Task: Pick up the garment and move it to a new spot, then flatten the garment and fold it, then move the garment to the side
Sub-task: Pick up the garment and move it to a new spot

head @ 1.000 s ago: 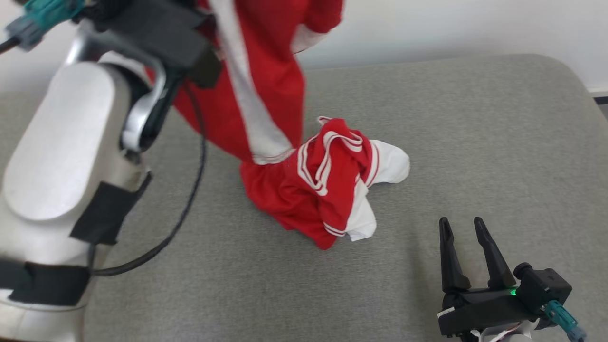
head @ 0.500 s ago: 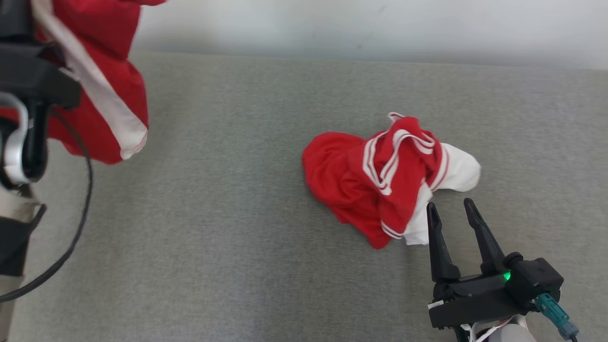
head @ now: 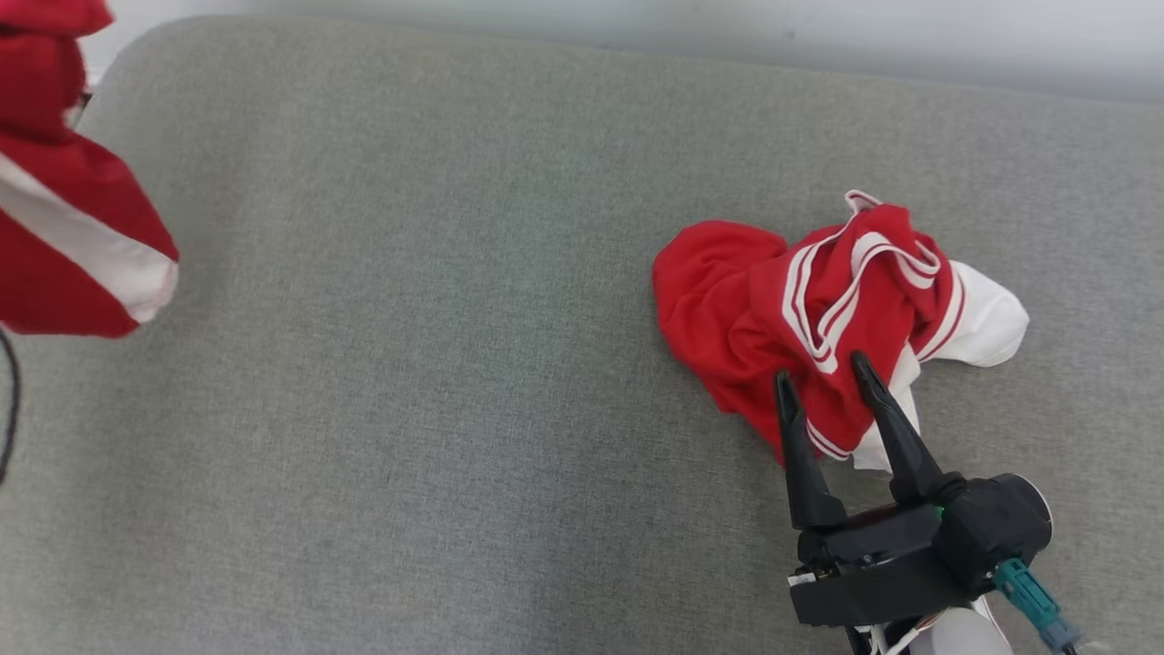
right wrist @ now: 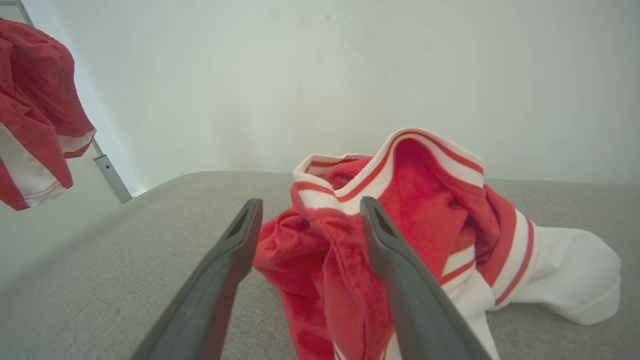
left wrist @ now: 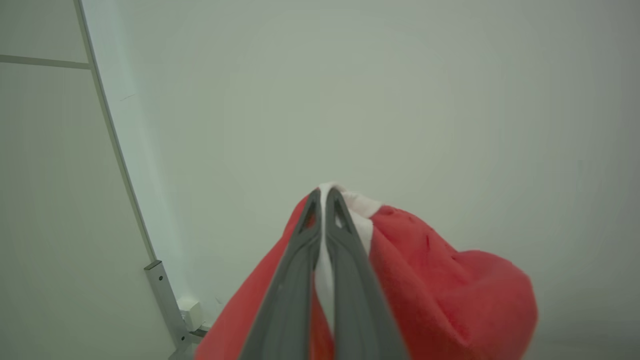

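Plainly, two red and white garments are in play. The left jaws are pressed together on a white strip of the held garment [left wrist: 440, 290], the cloth pinched between the two grey fingers [left wrist: 295, 280] near their tips and spilling red on both sides of them, with a pale wall [left wrist: 400, 100] behind and a metal post [left wrist: 162, 295] at the lower left of the left wrist view. In the head view this garment [head: 64, 273] hangs clear of the grey padded surface [head: 409, 364] at the far left edge, near the surface's rounded back corner, a white band running across its red cloth. Well apart from it, on the right half of the surface, lies the crumpled garment [head: 727, 309], bunched into a heap with a red body, striped white trim standing up on top and a white sleeve sticking out to the right. The right jaws stand wide apart and hold nothing; their dark fingers [head: 800, 455] point away from the robot and reach over the near edge of that heap. In the right wrist view a red fold of the heap [right wrist: 425, 210] sits between the two fingers, and the right-hand one crosses in front of the cloth; whether either finger touches it I cannot tell.
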